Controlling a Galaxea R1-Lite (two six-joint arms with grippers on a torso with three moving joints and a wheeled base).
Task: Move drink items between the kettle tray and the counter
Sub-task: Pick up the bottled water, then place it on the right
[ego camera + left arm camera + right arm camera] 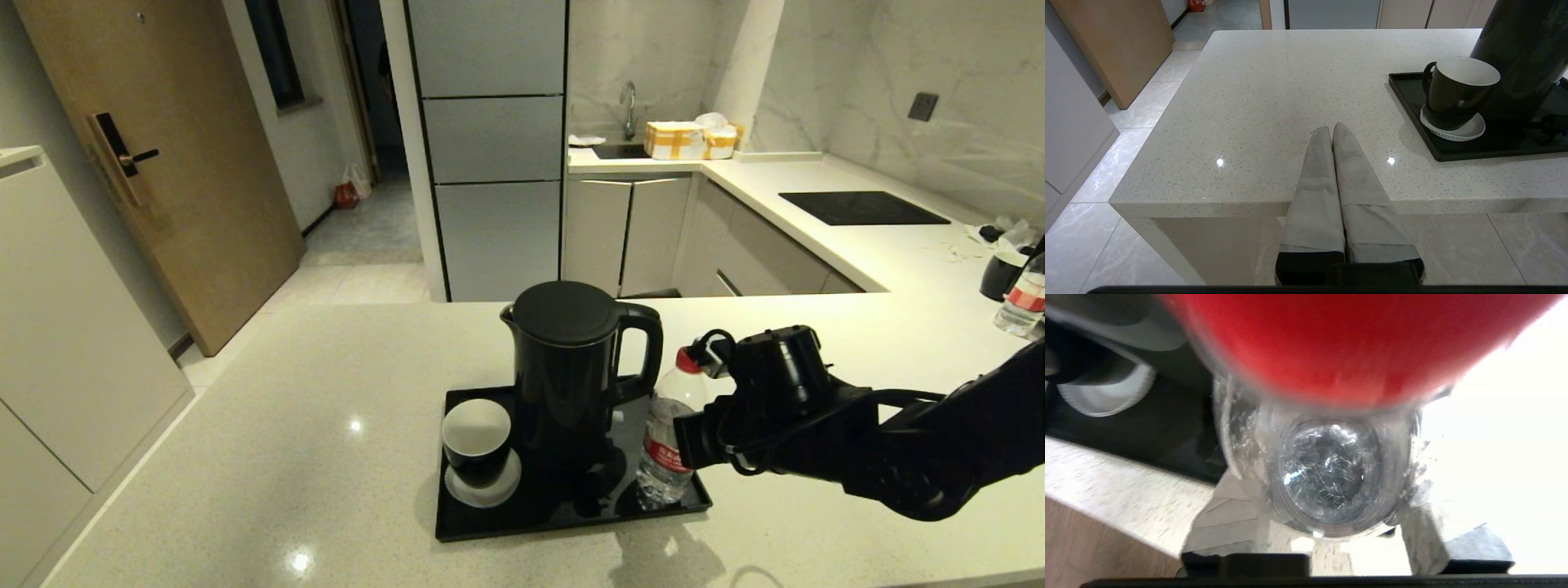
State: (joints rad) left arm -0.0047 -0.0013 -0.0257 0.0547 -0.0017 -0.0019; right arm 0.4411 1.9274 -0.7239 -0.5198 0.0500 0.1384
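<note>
The black kettle [567,367] stands in the middle of the black kettle tray [563,527] on the cream counter [286,457]. At the tray's right front corner the water bottle [665,457] with its red cap stands about upright, its base low over or on the tray. My right gripper [682,437] reaches in from the right and is closing on the bottle's body. In the right wrist view the bottle [1331,473] fills the space between the two fingers [1229,514]. My left gripper [1332,127] is shut and empty, over the counter's near edge, left of the tray [1412,118] and kettle [1523,53].
A black cup on a white saucer [476,445] sits in the tray's left part, close to the kettle. Far right on the counter stand another bottle [1024,302] and a black cup [1002,273]. A black cooktop panel [861,207] lies behind.
</note>
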